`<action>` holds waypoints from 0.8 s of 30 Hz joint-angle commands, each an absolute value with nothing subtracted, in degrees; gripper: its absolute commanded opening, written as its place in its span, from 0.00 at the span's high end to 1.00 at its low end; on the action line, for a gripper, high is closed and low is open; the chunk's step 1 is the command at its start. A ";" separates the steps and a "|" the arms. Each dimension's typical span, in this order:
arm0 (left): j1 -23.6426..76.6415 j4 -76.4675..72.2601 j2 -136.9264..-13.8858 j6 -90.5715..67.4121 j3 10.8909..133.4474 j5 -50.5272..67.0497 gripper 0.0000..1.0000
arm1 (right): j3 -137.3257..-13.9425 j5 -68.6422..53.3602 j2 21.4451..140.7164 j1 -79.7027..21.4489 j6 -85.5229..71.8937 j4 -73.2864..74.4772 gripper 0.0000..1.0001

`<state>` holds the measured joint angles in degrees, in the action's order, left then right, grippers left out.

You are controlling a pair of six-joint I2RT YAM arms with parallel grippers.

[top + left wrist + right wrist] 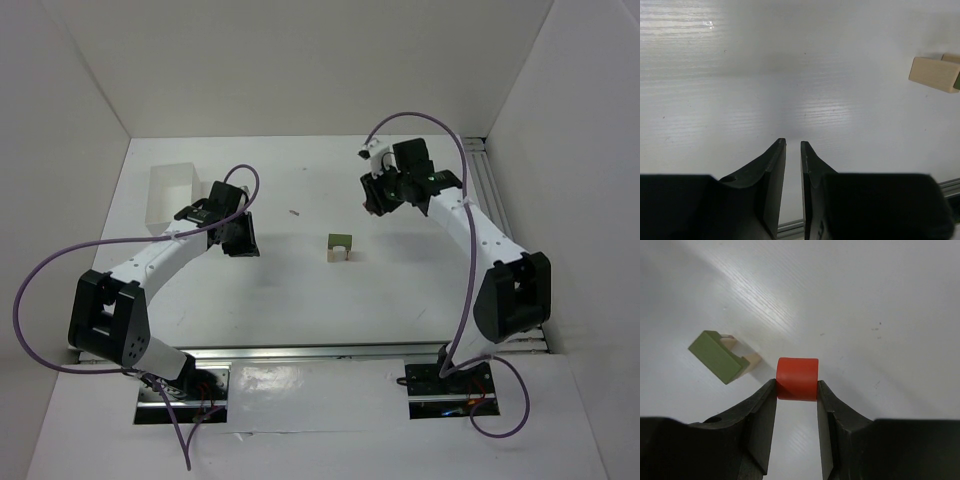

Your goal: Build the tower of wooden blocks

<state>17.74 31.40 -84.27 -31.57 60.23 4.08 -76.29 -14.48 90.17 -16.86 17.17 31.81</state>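
The wood block tower [340, 245] stands mid-table as a dark green block [720, 356] lying across pale tan uprights [753, 360]. My right gripper [796, 382] is shut on a red block [797, 376], held above the table to the right of the stack. In the top view the right gripper [373, 203] hangs beyond and right of the tower, and the red block is hidden there. My left gripper [793, 143] points down at bare table with a narrow gap between its fingers and nothing in it. A tan upright [934, 74] shows at that view's right edge. The left gripper [243, 240] is left of the tower.
A white rectangular box [170, 192] stands at the back left, just behind the left arm. White walls close in the table on three sides. A metal rail [300, 352] runs along the near edge, and another rail [487, 185] along the right side. A small pink speck [294, 212] lies mid-table.
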 commanded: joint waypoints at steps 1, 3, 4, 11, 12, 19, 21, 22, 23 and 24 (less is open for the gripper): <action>17.40 31.20 -84.29 -30.67 61.08 3.52 0.69 | -81.47 -18.02 90.96 -20.11 22.49 35.59 0.68; 17.40 31.20 -84.29 -30.67 61.08 2.99 0.69 | -81.47 -18.54 90.97 -21.61 24.33 35.60 0.68; 17.40 31.20 -84.29 -30.67 61.08 2.99 0.70 | -81.47 -19.15 90.97 -23.27 24.95 35.60 0.68; 17.40 31.20 -84.29 -30.67 61.08 2.99 0.70 | -80.42 -18.02 90.96 -27.94 29.88 36.38 0.68; 17.40 31.20 -84.29 -30.67 61.08 2.99 0.70 | -80.42 -17.32 91.58 -27.95 29.88 36.39 0.68; 17.40 31.20 -84.29 -31.20 60.56 2.46 0.70 | -80.42 -14.60 93.60 -30.50 33.84 39.90 0.68; 17.40 31.20 -84.29 -31.20 60.56 2.46 0.70 | -80.95 -14.59 93.60 -31.11 34.45 39.90 0.68; 17.40 31.20 -84.29 -31.20 60.56 2.46 0.70 | -80.95 -14.07 94.13 -31.11 34.45 40.42 0.68; 17.40 31.20 -84.29 -31.20 60.56 2.46 0.70 | -80.95 -14.06 94.13 -31.11 34.45 40.43 0.68; 17.40 31.20 -84.29 -31.20 60.56 2.46 0.70 | -80.95 -14.06 94.13 -31.64 34.98 40.43 0.68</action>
<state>17.74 31.40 -84.27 -31.59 60.23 2.81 -79.55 -14.96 94.26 -30.52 32.91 38.74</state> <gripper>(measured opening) 0.297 0.416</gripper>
